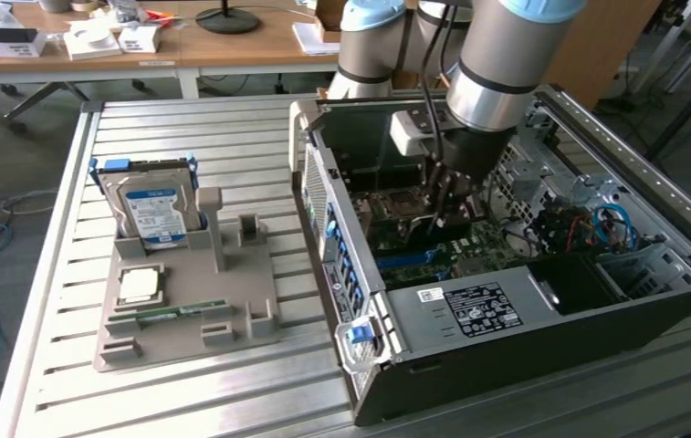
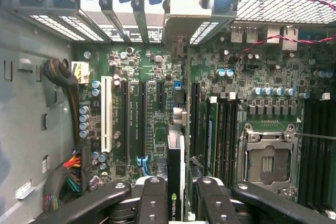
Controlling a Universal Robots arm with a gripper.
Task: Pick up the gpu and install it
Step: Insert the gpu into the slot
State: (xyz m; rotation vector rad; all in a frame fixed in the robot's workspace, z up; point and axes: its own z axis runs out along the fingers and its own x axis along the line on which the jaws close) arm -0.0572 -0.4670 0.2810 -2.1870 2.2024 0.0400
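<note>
The gpu (image 2: 176, 174) stands edge-on between my gripper's (image 2: 178, 205) two black fingers (image 2: 153, 203), a thin dark card with a green logo on its edge. My gripper is shut on it. The card hangs over the green motherboard (image 2: 157, 72), in line with the long black expansion slots (image 2: 143, 119); whether it touches one I cannot tell. In the exterior view my gripper (image 1: 445, 212) reaches down into the open computer case (image 1: 335, 228), and the dark card (image 1: 455, 219) shows just below it.
A white slot (image 2: 106, 114), a cable bundle (image 2: 65, 85) and the empty processor socket (image 2: 268, 156) flank the card. Beside the case on the slatted metal table (image 1: 65, 274), a grey fixture (image 1: 187, 319) holds a hard drive (image 1: 151, 205), a processor chip (image 1: 138, 285) and a memory stick (image 1: 181, 310).
</note>
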